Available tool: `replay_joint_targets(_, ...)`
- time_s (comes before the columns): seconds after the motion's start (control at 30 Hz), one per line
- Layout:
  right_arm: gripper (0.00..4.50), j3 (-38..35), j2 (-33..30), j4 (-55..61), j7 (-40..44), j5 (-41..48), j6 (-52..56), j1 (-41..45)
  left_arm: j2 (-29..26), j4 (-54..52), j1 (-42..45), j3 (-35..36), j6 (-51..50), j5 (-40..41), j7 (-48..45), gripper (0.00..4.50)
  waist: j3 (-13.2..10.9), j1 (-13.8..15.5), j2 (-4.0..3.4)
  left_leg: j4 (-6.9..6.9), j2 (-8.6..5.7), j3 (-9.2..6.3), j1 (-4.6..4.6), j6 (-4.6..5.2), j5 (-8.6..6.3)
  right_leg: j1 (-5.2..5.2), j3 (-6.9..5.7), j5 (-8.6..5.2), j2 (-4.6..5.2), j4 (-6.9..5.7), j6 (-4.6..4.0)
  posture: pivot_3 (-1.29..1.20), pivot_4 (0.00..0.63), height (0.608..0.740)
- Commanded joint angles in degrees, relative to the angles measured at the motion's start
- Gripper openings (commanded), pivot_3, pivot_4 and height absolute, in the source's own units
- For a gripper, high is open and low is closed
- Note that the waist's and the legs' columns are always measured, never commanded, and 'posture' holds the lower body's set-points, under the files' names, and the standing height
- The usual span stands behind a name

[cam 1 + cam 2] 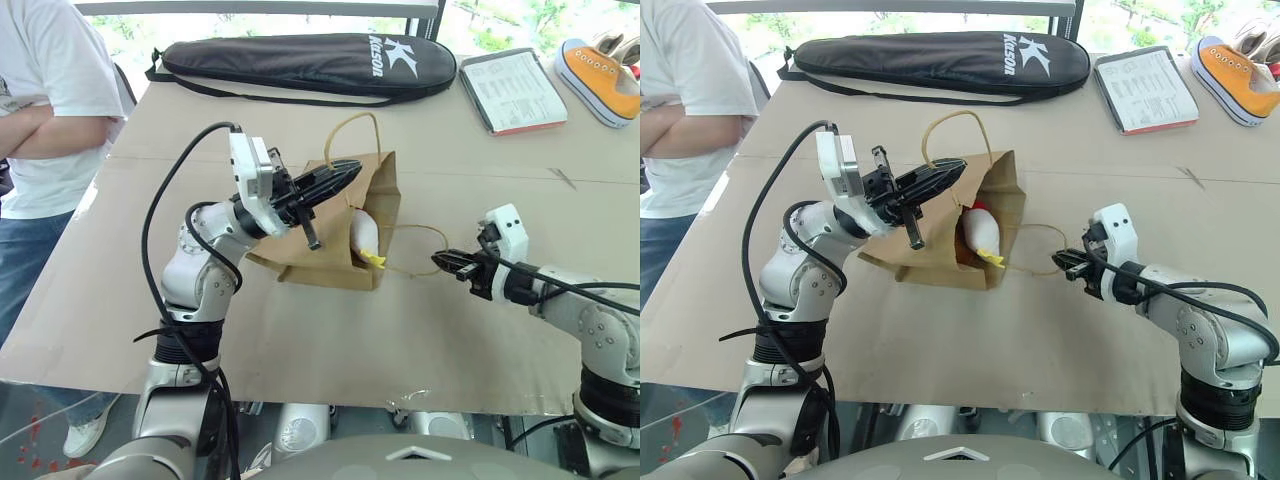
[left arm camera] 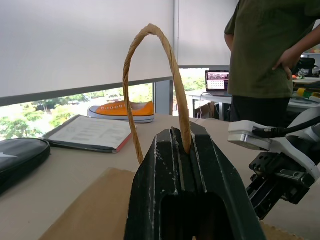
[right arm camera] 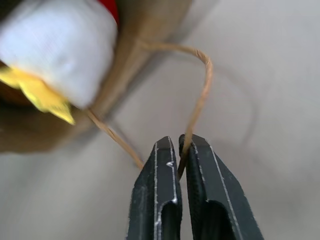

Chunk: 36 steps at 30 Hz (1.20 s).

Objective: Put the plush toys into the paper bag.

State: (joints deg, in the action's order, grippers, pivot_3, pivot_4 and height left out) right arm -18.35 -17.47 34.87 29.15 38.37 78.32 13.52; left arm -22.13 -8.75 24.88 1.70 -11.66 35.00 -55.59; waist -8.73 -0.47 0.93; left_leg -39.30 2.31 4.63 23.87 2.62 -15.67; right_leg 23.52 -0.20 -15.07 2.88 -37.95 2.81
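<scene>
- left eye view: the paper bag [image 1: 330, 225] lies on its side on the desk [image 1: 330, 340], its mouth turned toward the robot's right.
- the left tool [image 1: 345, 178] is clamped on the cord of the upper handle [image 1: 352, 135], and holds that side of the mouth lifted off the desk.
- left wrist view: the black fingers [image 2: 165, 170] are pressed together on the handle, and the twisted-cord loop rises upright from between them.
- the white plush toy [image 1: 366, 238] sits in the bag's mouth, its yellow end [image 1: 373, 259] poking out over the lower edge; a bit of red shows at its top in the right wrist view.
- i cannot make out an orange-brown toy.
- the lower handle [image 1: 420, 250] lies in a loop on the desk, reaching toward the right arm.
- the right tool [image 1: 441, 261] is closed on the far end of that loop; in the right wrist view its two fingers [image 3: 155, 195] pinch the cord between them.
- a long black racket case [image 1: 310, 62] lies across the far side of the desk, with a clipboard of papers [image 1: 512, 90] and an orange sneaker [image 1: 600, 75] toward the far right corner.
- a person in a white shirt [image 1: 50, 100] stands at the desk's left edge, arms folded.
</scene>
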Motion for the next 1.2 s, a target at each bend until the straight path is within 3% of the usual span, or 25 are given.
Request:
replay_joint_targets(0.03, 0.07, -12.5, 3.7, 3.8, -1.8, 23.1, -3.4, 5.5, -0.3, -1.9, 2.8, 2.7, -1.7, 3.3, 1.1, 0.00, 0.0, 0.0, 0.00, 0.00, 0.01, -0.01, 0.00, 0.00, 0.00, 0.00, 0.00, 0.00, 0.00, -0.01, 0.00, 0.00, 0.150, 0.740)
replay_joint_targets(0.1, 0.07, -15.4, 2.9, 2.5, -9.0, 37.3, -5.8, 7.6, -1.1, -0.9, 4.3, 3.8, -3.0, 4.6, 1.2, 0.00, 0.0, -0.1, 0.00, 0.00, 0.04, -0.03, 0.01, 0.01, -0.01, 0.00, -0.03, 0.00, 0.01, -0.03, 0.00, 0.00, 0.150, 0.740)
replay_joint_targets(0.17, 0.07, -15.3, -1.9, 1.9, -16.7, 49.1, -10.7, 9.6, -2.4, 3.0, 8.0, 5.1, -3.8, 5.0, 0.1, 0.00, 0.0, 0.0, 0.00, 0.02, 0.03, -0.07, -0.01, 0.02, -0.01, -0.04, -0.07, 0.00, 0.02, 0.01, 0.00, 0.00, 0.150, 0.740)
replay_joint_targets(0.33, 0.07, -11.1, -15.2, 1.6, -31.2, 66.1, -21.4, 12.7, -4.3, 16.1, 16.7, 1.1, -0.3, -2.8, -4.5, 0.00, 0.0, -0.1, 0.01, 0.01, -0.10, -0.02, 0.03, 0.06, -0.03, -0.01, -0.05, 0.00, 0.06, 0.00, 0.00, 0.00, 0.150, 0.740)
replay_joint_targets(0.5, 0.07, -7.0, -23.9, 2.5, -37.5, 71.3, -28.7, 13.2, -2.3, 28.4, 23.9, -2.3, 4.1, -9.2, -6.9, 0.00, 0.0, -0.1, 0.07, 0.03, -0.11, -0.01, 0.08, 0.03, -0.01, 0.02, -0.01, -0.01, -0.02, 0.07, 0.01, 0.00, 0.150, 0.740)
replay_joint_targets(0.63, 0.07, -6.1, -29.1, 2.7, -37.3, 59.0, -28.7, 6.7, -0.8, 38.2, 27.2, -4.6, 7.2, -14.0, -8.5, 0.00, 0.0, 0.0, 0.08, 0.06, -0.04, -0.03, 0.11, 0.03, -0.01, 0.02, -0.03, -0.01, -0.01, 0.13, 0.02, 0.00, 0.150, 0.740)
replay_joint_targets(0.67, 0.29, -6.2, -30.1, 3.4, -34.8, 56.5, -28.9, 5.4, -0.5, 39.4, 27.6, -4.1, 6.1, -13.3, -9.2, 0.00, 0.0, 0.0, 0.08, 0.05, -0.04, -0.02, 0.12, 0.04, -0.02, 0.02, -0.02, -0.01, -0.01, 0.14, 0.02, 0.00, 0.150, 0.740)
replay_joint_targets(0.73, 0.84, -6.8, -31.8, 5.3, -30.9, 55.4, -29.5, 3.7, -0.7, 39.9, 27.9, -3.4, 4.3, -12.6, -10.8, 0.72, 0.0, -0.1, 0.09, 0.05, -0.03, -0.01, 0.15, 0.05, -0.02, 0.04, 0.01, -0.02, 0.01, 0.14, 0.03, 0.00, 0.150, 0.740)
replay_joint_targets(0.83, 2.19, -8.1, -34.3, 7.1, -29.0, 55.1, -30.4, 2.3, -1.2, 39.0, 28.0, -1.9, 2.8, -11.8, -10.8, 1.92, 0.0, -0.2, 0.09, 0.05, 0.02, 0.00, 0.16, 0.05, -0.02, 0.09, 0.02, -0.02, -0.01, 0.11, 0.04, 0.00, 0.150, 0.740)
replay_joint_targets(0.93, 3.58, -14.2, -40.5, 8.1, -26.2, 56.9, -28.1, -2.2, -3.9, 34.4, 25.8, 0.5, -4.8, -8.0, -11.9, 3.22, -0.1, -0.1, 0.13, 0.05, 0.06, -0.06, 0.17, 0.05, -0.03, 0.09, -0.03, -0.03, -0.02, 0.10, 0.04, 0.00, 0.150, 0.740)
replay_joint_targets(1.0, 3.67, -19.3, -43.8, 7.6, -23.9, 59.3, -26.9, -5.6, -5.5, 30.7, 23.8, 1.7, -9.6, -5.5, -12.6, 4.15, -0.1, -0.1, 0.13, 0.04, 0.07, -0.07, 0.20, 0.04, -0.02, 0.08, -0.04, -0.03, 0.00, 0.12, 0.04, 0.00, 0.150, 0.740)
replay_joint_targets(1.03, 3.67, -22.7, -45.5, 6.8, -22.7, 61.3, -26.1, -6.9, -6.6, 27.8, 22.0, 2.2, -12.5, -3.8, -13.1, 4.36, -0.1, -0.1, 0.14, 0.04, 0.07, -0.07, 0.20, 0.03, -0.01, 0.08, -0.03, -0.03, 0.03, 0.13, 0.04, 0.00, 0.150, 0.740)
replay_joint_targets(1.2, 3.67, -38.5, -50.7, 4.1, -18.5, 69.4, -19.9, -14.1, -10.8, 15.3, 13.5, 3.1, -21.9, 1.9, -15.0, 4.36, -0.1, 0.0, 0.18, 0.03, 0.08, -0.11, 0.10, 0.01, 0.00, -0.04, 0.01, -0.03, 0.11, 0.10, 0.04, 0.00, 0.150, 0.740)
